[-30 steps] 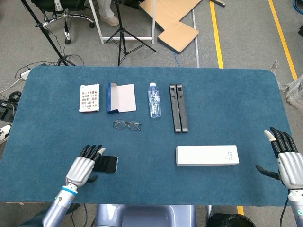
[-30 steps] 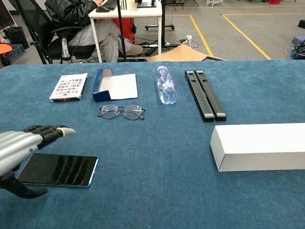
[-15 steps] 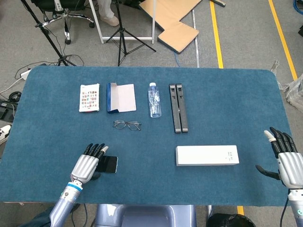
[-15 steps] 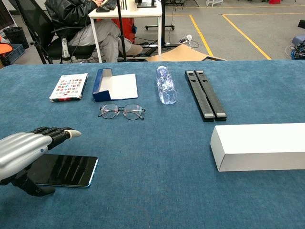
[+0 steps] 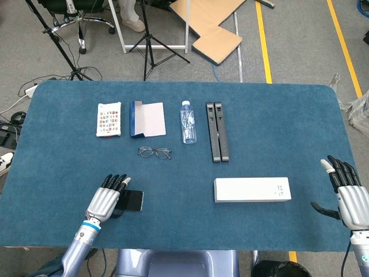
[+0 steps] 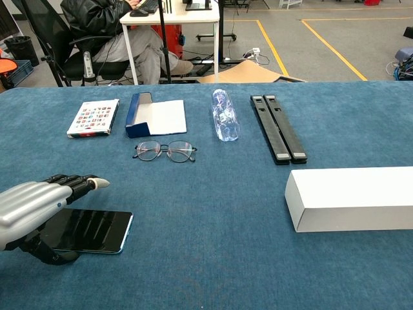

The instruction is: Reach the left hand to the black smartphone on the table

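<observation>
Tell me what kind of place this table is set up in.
Probably a lab or workshop: bare concrete floor with yellow tape lines, a black tripod behind the table, and someone seated at a white desk.

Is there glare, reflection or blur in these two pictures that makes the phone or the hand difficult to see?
Chest view: the black smartphone screen shows pale streaks of reflected light, yet its outline stays sharp; the left hand is cut by the frame edge but not blurred. Head view: lighting is even with soft shadows, no glare; the smartphone is small and partly covered by the left hand.
</observation>
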You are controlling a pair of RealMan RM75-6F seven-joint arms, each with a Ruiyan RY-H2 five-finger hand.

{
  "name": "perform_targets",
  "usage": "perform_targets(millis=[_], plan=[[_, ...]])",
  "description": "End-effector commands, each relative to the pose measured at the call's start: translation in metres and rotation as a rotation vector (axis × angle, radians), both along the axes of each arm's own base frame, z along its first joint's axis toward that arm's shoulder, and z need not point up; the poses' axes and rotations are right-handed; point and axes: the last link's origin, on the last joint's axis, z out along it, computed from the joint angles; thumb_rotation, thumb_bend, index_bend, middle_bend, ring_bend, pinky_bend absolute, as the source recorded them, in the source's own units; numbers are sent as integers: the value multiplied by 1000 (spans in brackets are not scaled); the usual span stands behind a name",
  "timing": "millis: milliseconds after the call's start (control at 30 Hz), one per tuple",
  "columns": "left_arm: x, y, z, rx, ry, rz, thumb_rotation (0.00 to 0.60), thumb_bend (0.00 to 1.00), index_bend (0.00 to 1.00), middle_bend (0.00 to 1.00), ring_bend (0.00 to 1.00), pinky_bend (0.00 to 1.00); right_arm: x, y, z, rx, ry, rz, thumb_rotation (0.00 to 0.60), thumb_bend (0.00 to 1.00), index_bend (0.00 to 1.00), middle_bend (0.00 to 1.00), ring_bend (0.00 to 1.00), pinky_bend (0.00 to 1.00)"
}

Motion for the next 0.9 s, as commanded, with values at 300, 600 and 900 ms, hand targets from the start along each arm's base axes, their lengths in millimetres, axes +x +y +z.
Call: perform_targets(millis=[300,600,900], plan=[[-6,-4,-4,-24,10,7,600,363,0,0,0,0,0,0,-1,7,-5,0,600,0,10,0,0,0],[-9,-10,-1,-63,20,2,600,597,192,98,96,74,0,0,-2,12,-8,-1,600,0,13,0,0,0],[-8,-16,10,-97,47,7,600,823,268,169,173,153,0,0,-2,15,-12,-1,600,0,17,0,0,0]])
